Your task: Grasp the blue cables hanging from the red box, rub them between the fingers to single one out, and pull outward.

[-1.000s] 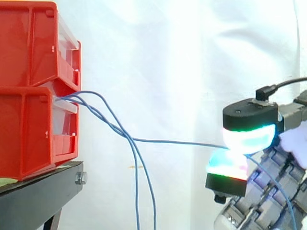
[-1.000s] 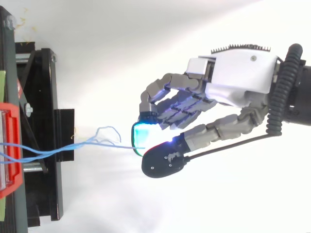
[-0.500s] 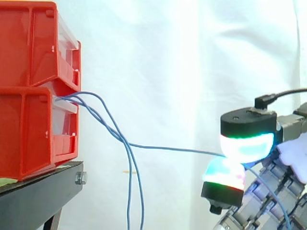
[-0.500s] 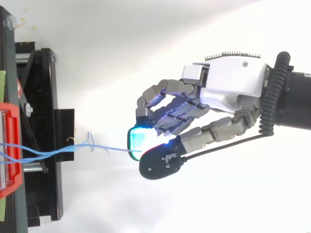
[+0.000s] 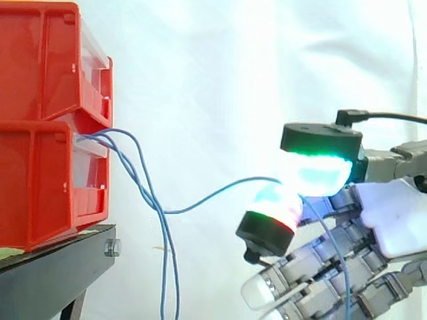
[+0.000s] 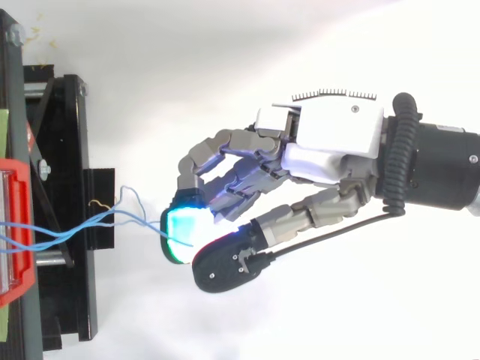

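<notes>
We see two red bins (image 5: 47,127) stacked at the left on a black stand (image 5: 53,273), their fronts near its right edge. The blue cables (image 5: 150,199) come out of the front of the lower bin, just under the bin above. Two of them drop close together past the edge of the stand and hang between the bins and the hand (image 5: 390,223). The third cable (image 5: 213,196) leaves the bundle in front of the lower bin, sags, then rises in a slack curve to the hand. The hand is closed on it. We see it pinched between the glowing thumb pad (image 5: 313,175) above and a finger pad (image 5: 272,203) below, with the other fingers curled underneath. Past the pinch the cable runs on down in front of the fingers. From above, the hand (image 6: 330,142) lies apart from the stand (image 6: 67,150), and the cables (image 6: 75,229) spread loosely from the bins toward the green fingertip (image 6: 181,229). A white curtain (image 5: 220,67) hangs behind it all.
</notes>
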Motion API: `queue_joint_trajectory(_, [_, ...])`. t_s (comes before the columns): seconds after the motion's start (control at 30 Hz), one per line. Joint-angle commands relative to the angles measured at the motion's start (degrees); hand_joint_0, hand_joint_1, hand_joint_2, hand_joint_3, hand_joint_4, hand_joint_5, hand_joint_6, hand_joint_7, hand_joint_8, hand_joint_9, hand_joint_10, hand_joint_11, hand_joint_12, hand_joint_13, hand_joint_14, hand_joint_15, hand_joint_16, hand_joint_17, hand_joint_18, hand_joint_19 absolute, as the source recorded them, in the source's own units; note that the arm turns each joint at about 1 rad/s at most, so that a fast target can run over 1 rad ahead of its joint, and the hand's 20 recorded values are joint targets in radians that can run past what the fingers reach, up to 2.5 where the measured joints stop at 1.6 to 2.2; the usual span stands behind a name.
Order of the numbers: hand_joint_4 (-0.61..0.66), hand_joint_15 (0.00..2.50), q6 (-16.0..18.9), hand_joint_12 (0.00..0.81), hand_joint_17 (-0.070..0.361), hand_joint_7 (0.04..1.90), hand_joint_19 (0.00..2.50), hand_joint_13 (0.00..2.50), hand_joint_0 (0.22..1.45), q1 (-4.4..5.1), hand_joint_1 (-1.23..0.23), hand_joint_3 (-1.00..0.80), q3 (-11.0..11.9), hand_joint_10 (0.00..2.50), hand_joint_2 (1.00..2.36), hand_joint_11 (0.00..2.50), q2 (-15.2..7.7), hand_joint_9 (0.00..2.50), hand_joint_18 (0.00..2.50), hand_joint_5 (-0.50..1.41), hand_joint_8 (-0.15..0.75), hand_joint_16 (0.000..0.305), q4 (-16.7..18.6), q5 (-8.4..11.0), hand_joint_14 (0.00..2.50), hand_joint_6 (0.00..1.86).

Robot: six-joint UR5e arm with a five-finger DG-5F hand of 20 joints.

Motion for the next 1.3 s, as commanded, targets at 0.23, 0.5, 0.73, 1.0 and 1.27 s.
queue_joint_trajectory(0.23, [0.01, 0.23, -0.97, 0.415, 0.128, 1.14, 0.21, 0.66, 0.61, 0.3, -0.86, -0.04, -0.06, 0.0, 1.0, 0.11, 0.0, 0.78, 0.68, -0.07, 0.3, 0.057, 1.88, -0.05, 0.01, 0.88])
queue_joint_trajectory(0.5, [0.03, 0.25, -0.97, 0.419, 0.131, 1.17, 0.21, 0.69, 0.6, 0.3, -0.87, -0.03, -0.06, 0.0, 1.02, 0.12, 0.0, 0.83, 0.71, -0.06, 0.308, 0.058, 1.88, -0.05, 0.01, 0.87])
queue_joint_trajectory(0.73, [0.03, 0.25, -0.97, 0.415, 0.131, 1.16, 0.2, 0.68, 0.6, 0.3, -0.88, -0.02, -0.06, 0.0, 1.02, 0.12, 0.0, 0.85, 0.71, -0.06, 0.306, 0.058, 1.88, -0.05, 0.01, 0.86])
queue_joint_trajectory(1.0, [0.03, 0.25, -0.97, 0.416, 0.131, 1.17, 0.2, 0.65, 0.59, 0.3, -0.88, -0.03, -0.06, 0.0, 1.04, 0.12, 0.0, 0.86, 0.69, -0.05, 0.305, 0.058, 1.88, -0.05, 0.01, 0.86])
queue_joint_trajectory(1.27, [0.05, 0.25, -0.97, 0.415, 0.13, 1.18, 0.2, 0.66, 0.6, 0.3, -0.89, -0.04, -0.06, 0.0, 1.01, 0.13, 0.0, 0.85, 0.68, -0.05, 0.305, 0.058, 1.97, 0.04, 0.01, 0.86])
